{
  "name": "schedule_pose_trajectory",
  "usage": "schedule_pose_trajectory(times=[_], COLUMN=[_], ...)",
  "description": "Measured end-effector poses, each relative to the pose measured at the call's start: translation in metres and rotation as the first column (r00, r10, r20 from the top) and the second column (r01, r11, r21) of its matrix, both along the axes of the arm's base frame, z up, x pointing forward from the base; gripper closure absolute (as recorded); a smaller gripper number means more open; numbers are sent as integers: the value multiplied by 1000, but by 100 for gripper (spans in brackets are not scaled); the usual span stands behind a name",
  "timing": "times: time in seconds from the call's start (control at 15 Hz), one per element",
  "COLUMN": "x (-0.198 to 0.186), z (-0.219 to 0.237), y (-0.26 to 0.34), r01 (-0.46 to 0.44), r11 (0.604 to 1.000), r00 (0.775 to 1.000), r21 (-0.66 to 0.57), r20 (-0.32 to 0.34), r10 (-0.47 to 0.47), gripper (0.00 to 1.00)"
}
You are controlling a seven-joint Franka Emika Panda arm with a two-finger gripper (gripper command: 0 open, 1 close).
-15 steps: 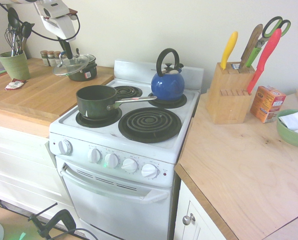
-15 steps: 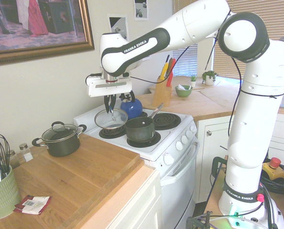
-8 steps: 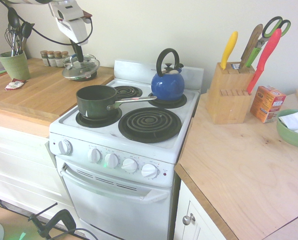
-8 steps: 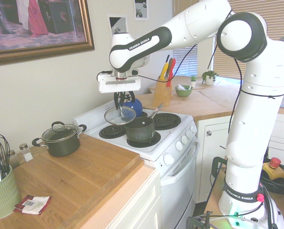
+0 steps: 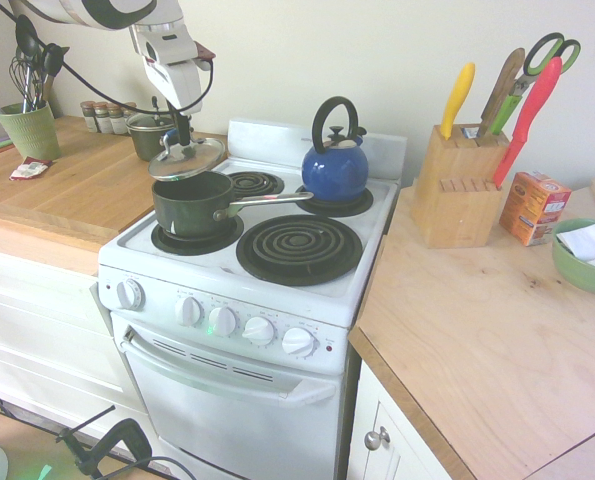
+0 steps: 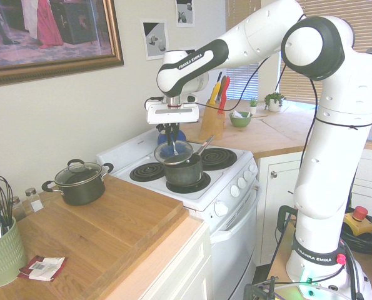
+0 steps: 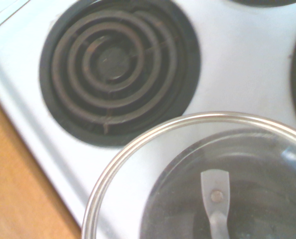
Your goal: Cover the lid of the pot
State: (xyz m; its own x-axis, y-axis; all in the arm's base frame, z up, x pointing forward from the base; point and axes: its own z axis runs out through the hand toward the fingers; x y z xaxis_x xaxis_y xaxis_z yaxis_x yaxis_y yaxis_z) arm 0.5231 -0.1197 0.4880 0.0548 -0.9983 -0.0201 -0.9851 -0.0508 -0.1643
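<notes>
Your pincer (image 5: 182, 133) is clamped shut on the small metal handle of the round clear glass lid with a silver metal rim (image 5: 186, 159), pointing straight down so the lid hangs roughly level beneath it, slightly tilted. That lid hovers just above the dark green saucepan with a long straight silver handle (image 5: 192, 203), which sits on the front left coil burner of the white stove (image 5: 307, 290), handle pointing toward the blue kettle (image 5: 334, 170).

In the wrist view the lid's rim (image 7: 152, 132) overlaps the pan's dark mouth but is not centred on it; the rear coil burner (image 7: 119, 67) shows beyond. I judge you need to line the rim up with the pan's opening before lowering. The smaller dark two-handled pot (image 6: 79, 181) on the wooden table (image 6: 98, 237) is not your target.
</notes>
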Motion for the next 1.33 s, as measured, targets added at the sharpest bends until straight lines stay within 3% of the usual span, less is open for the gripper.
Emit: schedule_pose_trajectory(times=[0.47, 1.33], x=[7, -3], z=[-26, -8], y=[-16, -14], r01=[17, 12], r11=[1000, 1000], r00=[1000, 1000], r21=[9, 16], r20=[-26, -26], r10=[-17, -11], gripper=[100, 100])
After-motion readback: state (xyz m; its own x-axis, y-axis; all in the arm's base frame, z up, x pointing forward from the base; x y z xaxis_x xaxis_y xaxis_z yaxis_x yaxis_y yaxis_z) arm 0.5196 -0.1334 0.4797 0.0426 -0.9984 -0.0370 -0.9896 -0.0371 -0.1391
